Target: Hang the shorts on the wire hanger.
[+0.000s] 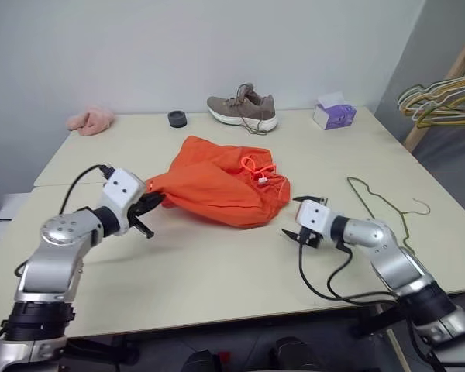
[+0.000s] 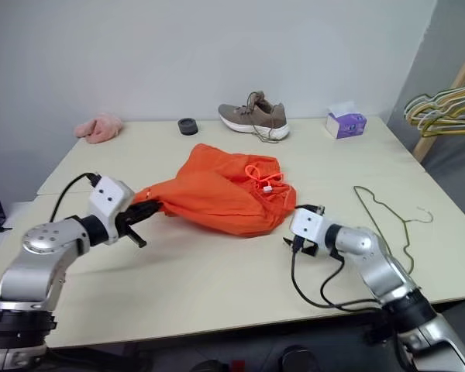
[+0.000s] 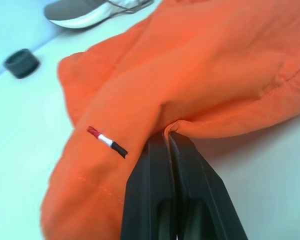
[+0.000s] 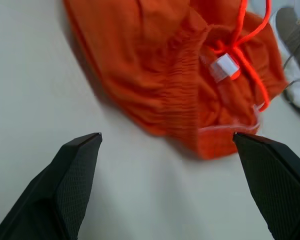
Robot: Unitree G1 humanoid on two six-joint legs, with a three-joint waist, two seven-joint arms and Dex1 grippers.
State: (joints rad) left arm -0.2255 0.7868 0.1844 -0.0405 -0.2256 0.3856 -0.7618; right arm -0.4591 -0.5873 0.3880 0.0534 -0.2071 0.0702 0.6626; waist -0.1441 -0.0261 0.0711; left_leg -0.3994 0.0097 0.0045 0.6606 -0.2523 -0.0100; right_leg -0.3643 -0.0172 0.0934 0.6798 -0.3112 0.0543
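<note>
The shorts (image 1: 221,184) lie bunched in the middle of the table (image 1: 217,271), waistband and drawstring turned right. Their left edge is lifted off the surface, pinched in the left gripper (image 1: 149,206), whose fingers (image 3: 162,170) are closed flat on a fold of fabric. The right gripper (image 1: 304,221) sits low just right of the waistband edge, jaws spread wide with nothing between them, pointing at the gathered elastic. The hanger (image 1: 384,209) lies flat on the table right of that arm, near the right edge, apart from the shorts. The near half of the table is bare between the two arms. Along the far edge stand a shoe (image 1: 242,108), a box (image 1: 334,115), a small dark cap (image 1: 177,118) and a pink cloth (image 1: 91,121), well apart from the shorts.
</note>
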